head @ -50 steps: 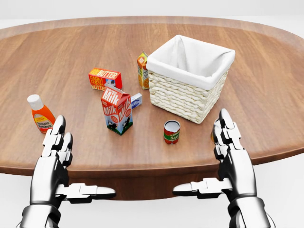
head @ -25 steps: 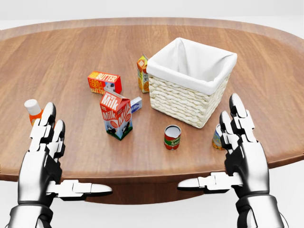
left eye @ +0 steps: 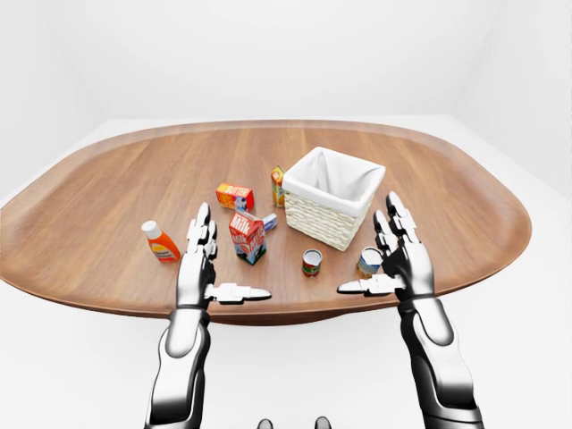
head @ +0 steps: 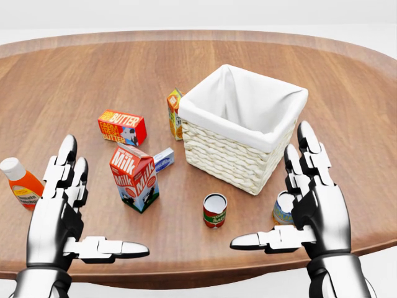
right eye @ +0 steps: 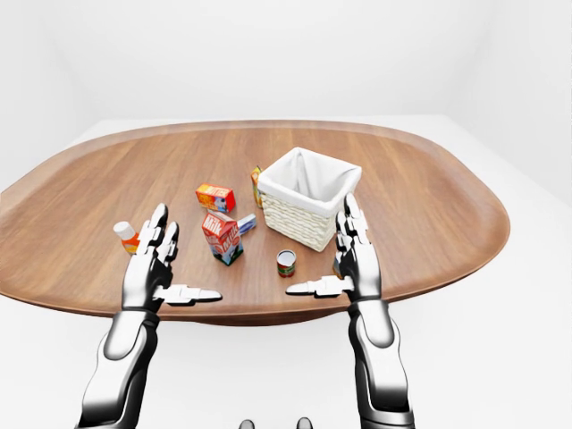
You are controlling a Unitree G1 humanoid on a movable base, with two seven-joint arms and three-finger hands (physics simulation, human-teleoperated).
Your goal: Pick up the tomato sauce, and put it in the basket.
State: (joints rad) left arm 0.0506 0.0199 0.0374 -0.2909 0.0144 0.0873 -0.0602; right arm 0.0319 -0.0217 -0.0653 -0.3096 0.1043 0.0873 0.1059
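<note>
The tomato sauce is a small red can [head: 214, 211] with a green label. It stands upright on the wooden table, below the basket in the head view. The basket [head: 231, 155] is woven, white-lined and shows nothing inside. My left hand [head: 87, 211] is open, low at the left, beside the milk carton and far from the can. My right hand [head: 276, 192] is open at the right of the can, apart from it, thumb pointing toward it. Neither hand holds anything.
A milk carton [head: 134, 178], a butter box [head: 121, 127], an orange juice carton [head: 174, 113] and a small white-blue box [head: 163, 158] stand left of the basket. A ketchup bottle [head: 20, 183] is at the far left. Another can [head: 283, 208] sits partly behind my right hand. The table edge [head: 186, 270] runs along the bottom.
The camera has moved in: all the things slid lower and leftward in the head view. Both hands have risen and reach further over the table, still open.
</note>
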